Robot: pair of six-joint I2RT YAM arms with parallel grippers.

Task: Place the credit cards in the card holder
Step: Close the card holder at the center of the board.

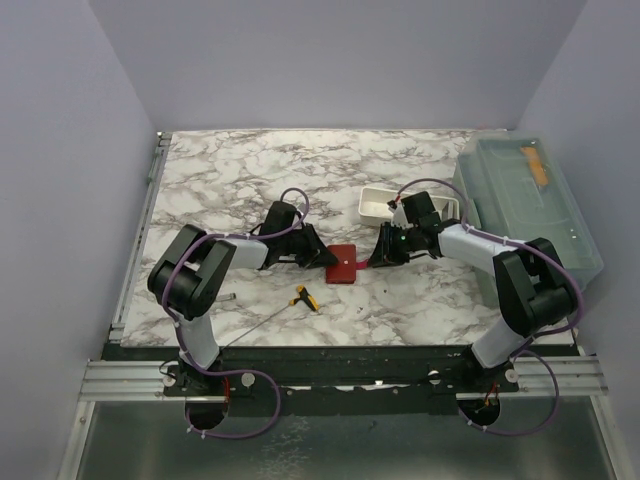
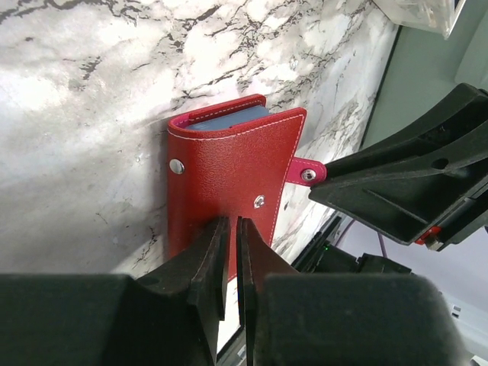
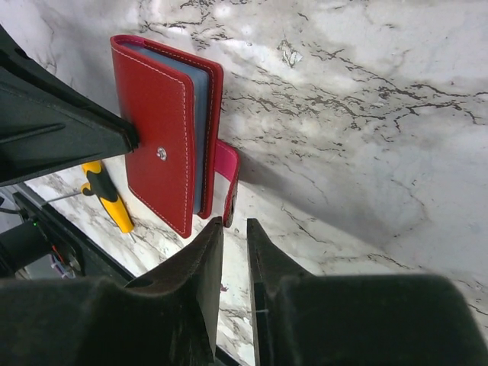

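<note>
1. Overhead, top view: the wallet (image 1: 342,265) lies folded on the bench (image 1: 250,170), mid-table between the two arms. No cards show anywhere, neither loose on the marble nor, as far as this view resolves, in the tray (image 1: 385,200). The tool (image 1: 306,298) lies nearer the bases, apart from the wallet.
2. Same view, pose: both arms are stretched low and inward. The left pincer (image 1: 322,258) meets the wallet's left side and the right pincer (image 1: 376,258) its right. Finger state is not readable from here.
3. Left wrist view: the covers are together, with blue-grey lining showing at the far edge. Whether cards sit inside is hidden. The strap (image 2: 305,173) sticks out sideways, not snapped. The left pincer's fingers are drawn together to a thin slit, their tips on the wallet's near edge. This looks like pinning it down rather than nipping it, but I cannot be sure.
4. Right wrist view: the wallet is at upper left, with the strap hanging loose beside it and running toward the right pincer's tips. Those fingers are also nearly together, and bare marble shows through the slit, so nothing is seen held. The strap's end is touching or just beside one fingertip. The left pincer's tip rests against the cover.
5. Progress, my reading: with no cards loose and the wallet folded, loading is probably done. Fastening the strap appears to be what is left. The cards being in the slots is unconfirmed.
</note>
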